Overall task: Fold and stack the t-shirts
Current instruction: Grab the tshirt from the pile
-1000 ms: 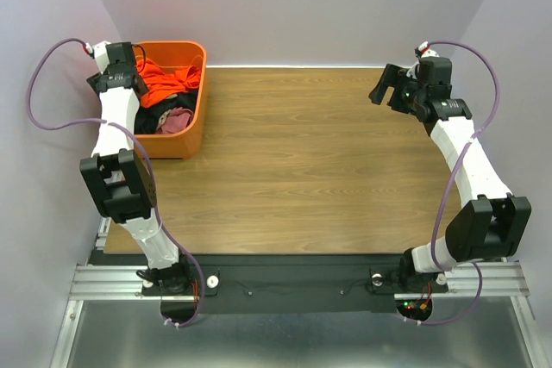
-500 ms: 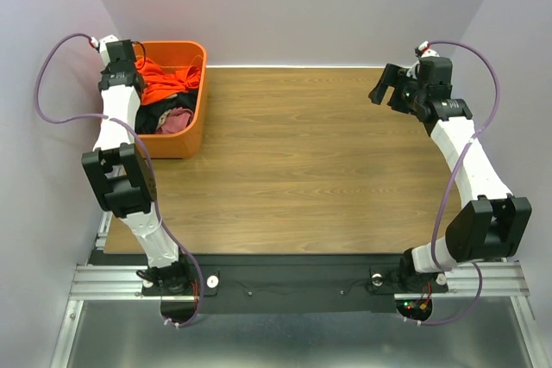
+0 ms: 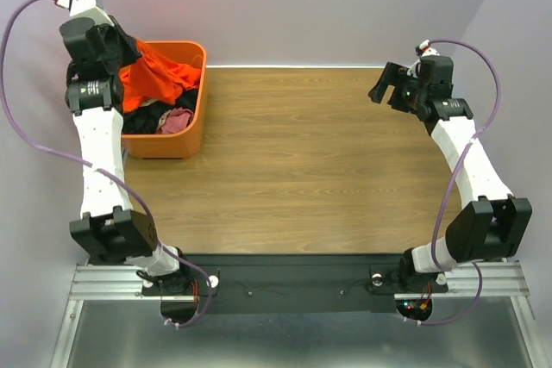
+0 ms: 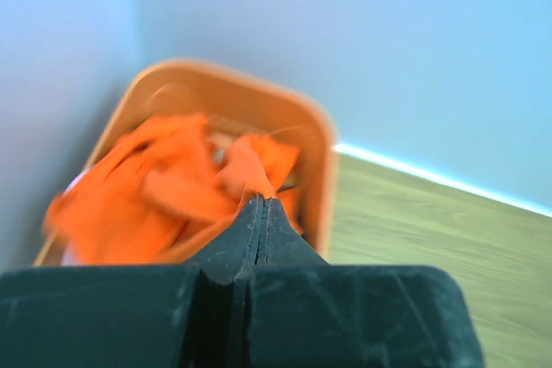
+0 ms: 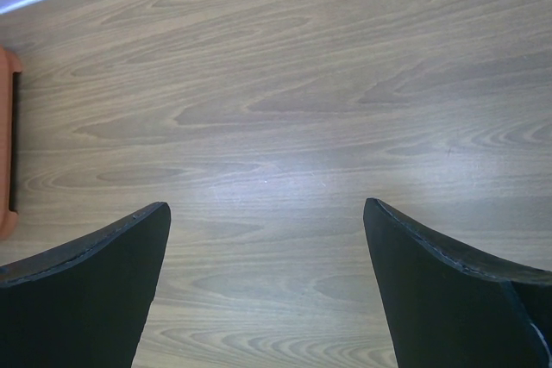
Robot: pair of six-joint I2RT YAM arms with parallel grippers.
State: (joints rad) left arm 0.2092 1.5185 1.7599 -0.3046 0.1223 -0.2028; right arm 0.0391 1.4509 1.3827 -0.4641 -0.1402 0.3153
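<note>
- At the far-left corner of the table (image 3: 302,161), our left gripper (image 4: 261,206) is raised above the orange tub (image 3: 191,122). Its two fingers are pressed flat together, with a small pinch of the orange-red tee (image 3: 159,75) caught at their tips.
- From that pinch the tee hangs down and to the right. Its lower folds lie inside the tub on top of a pink tee (image 3: 177,120) and a black one (image 3: 145,115), so we judge it not yet clear of the tub.
- What matters for the next move is that the bare wood where we would spread the shirt lies to the right of the left gripper, beyond the tub's right-hand wall. The cloth's hanging length already runs toward that wall.
- We judge the carry should go rightward over the rim, with enough height that the trailing hem does not catch on it or drag the other garments out.
- Our right gripper (image 3: 384,85) hovers over the far-right part of the table, fingers spread wide and holding nothing. It is well apart from the tub, so the left arm is much the nearer.
- The wrist view is blurred, so we cannot tell which part of the tee is pinched.
</note>
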